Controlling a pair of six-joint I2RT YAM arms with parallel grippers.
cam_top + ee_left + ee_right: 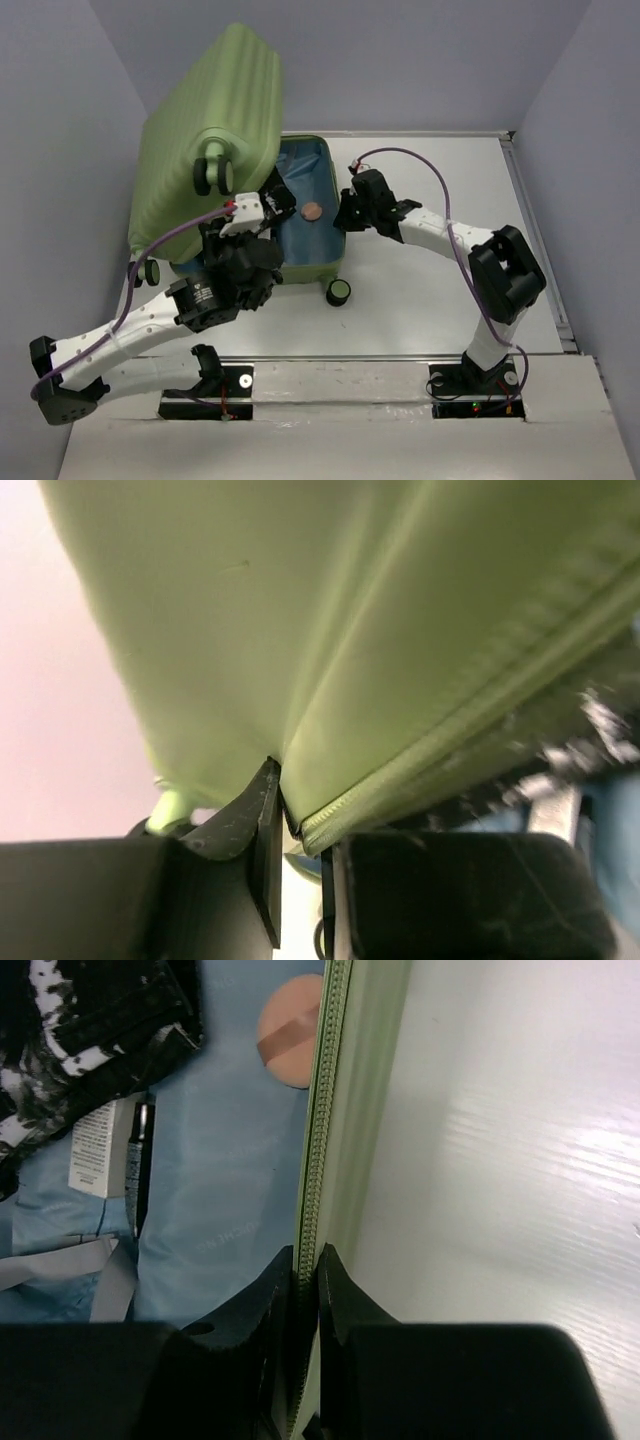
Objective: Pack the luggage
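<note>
The luggage (205,140) is a light-green ribbed suitcase, open, with its lid tilted up at the left and its blue-lined base (305,235) flat on the table. My left gripper (272,203) is shut on the lid's zippered edge (400,770), which sits between its jaws (300,815). My right gripper (346,214) is shut on the base's right rim, pinching the zipper strip (322,1110) between its fingertips (308,1265). Inside the base lie a black-and-white patterned garment (90,1010) and a round peach disc (311,211), also in the right wrist view (288,1028).
Black suitcase wheels show on the lid (213,175) and at the base's near corner (339,291). Grey walls close in on the left, back and right. The white table (440,320) extends right of the suitcase to a raised edge (535,240).
</note>
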